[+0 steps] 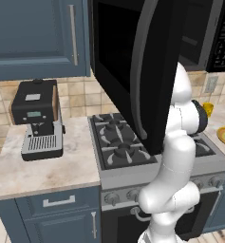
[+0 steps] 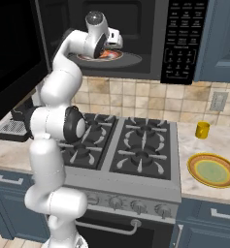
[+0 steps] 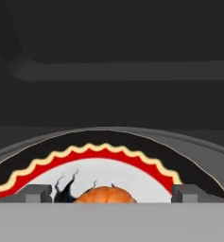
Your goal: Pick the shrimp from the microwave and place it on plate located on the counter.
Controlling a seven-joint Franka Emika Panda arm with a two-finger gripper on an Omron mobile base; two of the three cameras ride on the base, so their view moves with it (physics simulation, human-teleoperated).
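The black microwave (image 2: 184, 43) stands open above the stove, its door (image 1: 133, 71) swung out to the left. On its turntable lies a white dish with a red scalloped rim (image 3: 132, 163), and the orange shrimp (image 3: 104, 194) rests on that dish. My gripper (image 3: 112, 194) is inside the cavity, open, with one fingertip on each side of the shrimp and not touching it. From the right base view, the hand (image 2: 114, 47) hovers over the dish. The greenish plate with a yellow-orange rim (image 2: 212, 170) sits on the beige counter (image 2: 194, 145), right of the stove.
A small yellow cylinder (image 2: 202, 129) stands behind the plate. The gas stovetop (image 2: 126, 145) lies beneath the microwave. A black coffee machine (image 1: 38, 118) sits on the left counter. The open door hangs beside my arm.
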